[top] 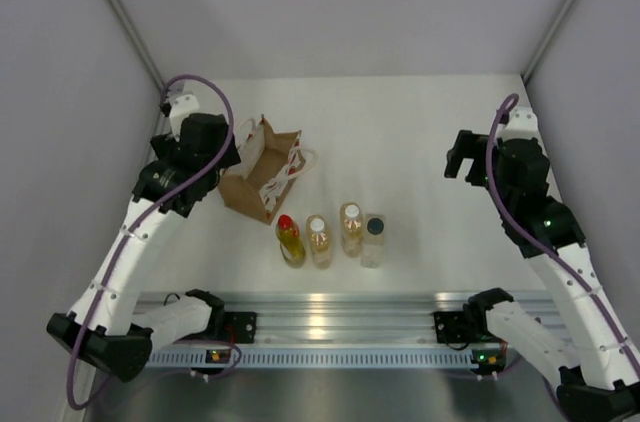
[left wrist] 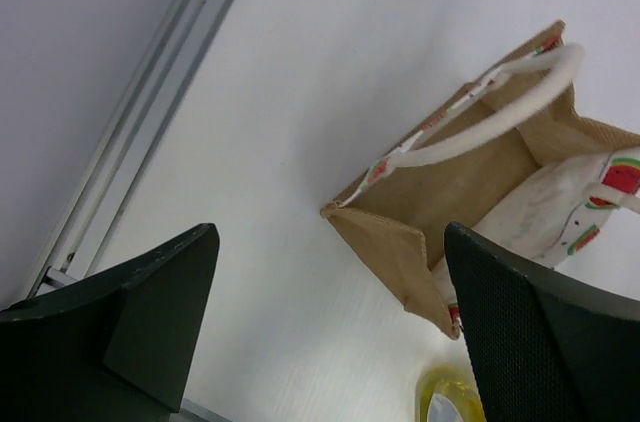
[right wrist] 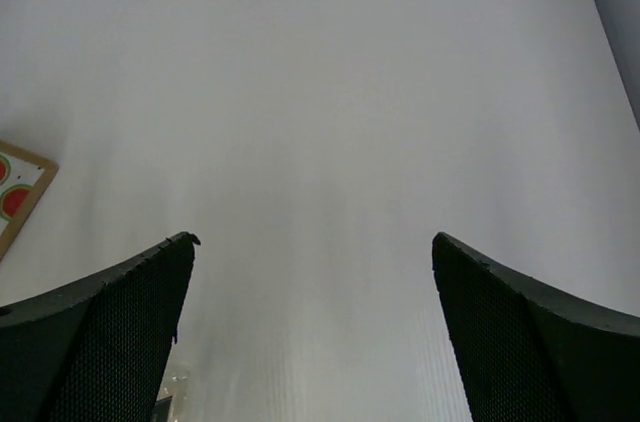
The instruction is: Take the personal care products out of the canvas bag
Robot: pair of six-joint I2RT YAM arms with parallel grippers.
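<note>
The tan canvas bag (top: 262,174) with white rope handles rests left of the table's middle, its open mouth turned upward. In the left wrist view the canvas bag (left wrist: 470,197) shows a brown inside and a white side with a watermelon print. Four personal care products stand in a row in front of it: a yellow bottle with a red cap (top: 290,239), two amber bottles with white caps (top: 319,240) (top: 351,228) and a clear bottle with a dark cap (top: 374,239). My left gripper (top: 225,152) (left wrist: 330,232) hangs open just left of the bag's mouth, holding nothing. My right gripper (top: 460,157) (right wrist: 313,239) is open over bare table at the right.
An aluminium rail (top: 330,314) runs along the near edge with both arm bases on it. Grey walls close in the left, right and back sides. A corner of the bag's watermelon print (right wrist: 18,187) shows at the left of the right wrist view.
</note>
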